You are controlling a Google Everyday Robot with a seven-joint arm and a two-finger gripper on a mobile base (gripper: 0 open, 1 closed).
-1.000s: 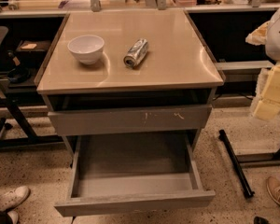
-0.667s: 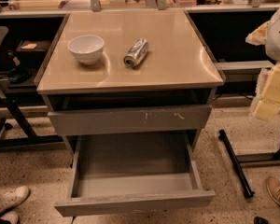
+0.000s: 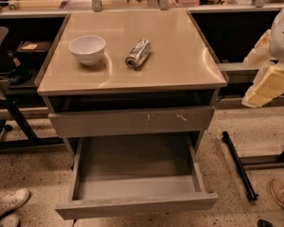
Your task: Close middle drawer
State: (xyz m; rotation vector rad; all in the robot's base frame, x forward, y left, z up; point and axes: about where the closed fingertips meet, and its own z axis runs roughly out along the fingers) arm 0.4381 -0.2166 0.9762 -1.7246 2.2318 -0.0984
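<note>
The middle drawer (image 3: pixel 137 205) is a wide, shallow grey drawer pulled far out of the cabinet, low in the camera view. Its grey box interior (image 3: pixel 135 167) holds nothing and its plain flat front faces me. Above it sits a grey drawer front with pale scratch marks (image 3: pixel 132 121), standing slightly out under the beige tabletop (image 3: pixel 180 56). My gripper (image 3: pixel 265 89) is the pale cream part at the right edge, level with the tabletop's front. It is to the right of the cabinet and touches nothing.
A white bowl (image 3: pixel 87 49) and a silver can lying on its side (image 3: pixel 137 53) rest on the tabletop. A black chair base (image 3: pixel 9 122) stands at left. A black bar (image 3: pixel 239 164) lies on the floor at right. Shoes show at bottom left (image 3: pixel 7 205) and bottom right (image 3: pixel 281 195).
</note>
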